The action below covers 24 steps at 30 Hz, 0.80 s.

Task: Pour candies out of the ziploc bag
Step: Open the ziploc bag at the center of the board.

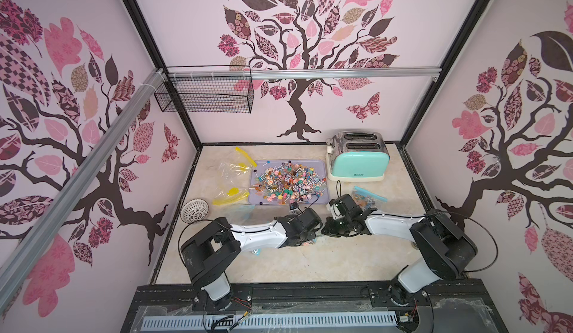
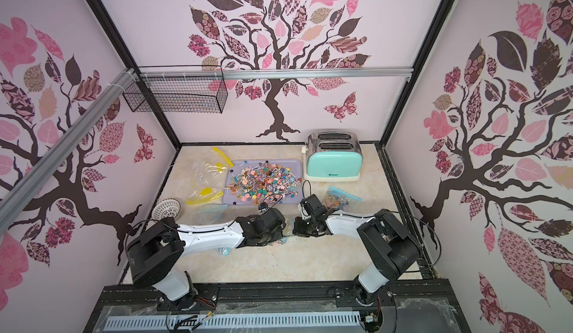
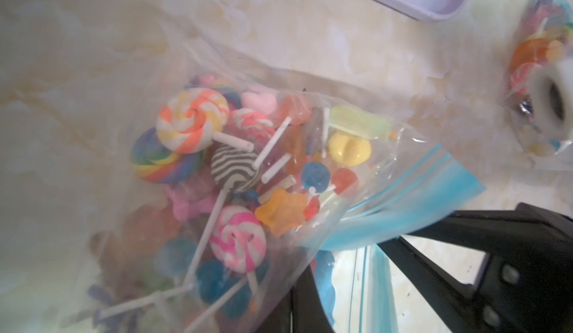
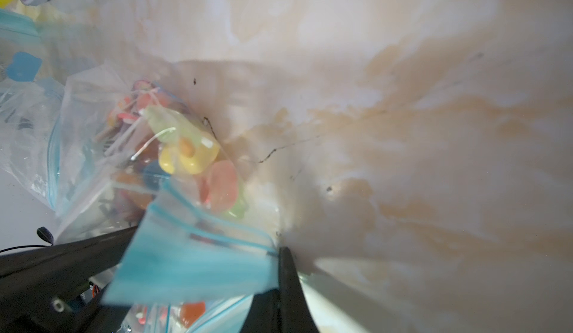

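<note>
A clear ziploc bag [image 3: 403, 198] with a blue zip strip hangs between my two grippers at the front middle of the table. Through its plastic show the candies [image 3: 192, 123], swirled lollipops and sweets on white sticks. My left gripper [image 3: 305, 285] is shut on the bag's edge beside the strip. The right gripper [image 4: 280, 272] is shut on the blue strip of the ziploc bag [image 4: 192, 263]. In both top views the left gripper [image 1: 313, 235] and the right gripper [image 1: 325, 230] meet tip to tip, and the arms hide most of the bag [image 2: 287, 223].
A lilac tray [image 1: 322, 164] behind the grippers holds a heap of loose candies [image 1: 288, 181]. Empty bags with yellow zips [image 1: 232, 173] lie to its left, another filled bag [image 1: 367, 198] to the right. A mint toaster [image 1: 358, 157] stands at the back right, a white basket [image 1: 194, 211] at the left.
</note>
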Each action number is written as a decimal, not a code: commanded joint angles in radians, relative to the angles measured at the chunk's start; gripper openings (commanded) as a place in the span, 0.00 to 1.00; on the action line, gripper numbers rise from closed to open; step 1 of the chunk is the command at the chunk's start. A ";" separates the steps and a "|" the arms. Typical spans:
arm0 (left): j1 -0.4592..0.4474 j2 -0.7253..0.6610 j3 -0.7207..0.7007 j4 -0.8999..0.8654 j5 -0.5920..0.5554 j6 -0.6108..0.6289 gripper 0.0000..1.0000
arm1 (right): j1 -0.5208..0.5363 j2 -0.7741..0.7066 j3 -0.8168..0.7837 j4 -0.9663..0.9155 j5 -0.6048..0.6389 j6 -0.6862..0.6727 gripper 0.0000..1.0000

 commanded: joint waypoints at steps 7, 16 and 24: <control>-0.045 -0.109 0.132 0.008 0.029 0.194 0.00 | -0.014 0.026 0.018 -0.172 0.115 -0.013 0.00; -0.046 -0.149 0.105 -0.008 0.028 0.223 0.00 | -0.016 -0.022 0.041 -0.209 0.141 -0.001 0.08; -0.046 -0.094 0.060 0.045 0.087 0.213 0.00 | -0.055 -0.266 0.120 -0.344 0.108 0.017 0.44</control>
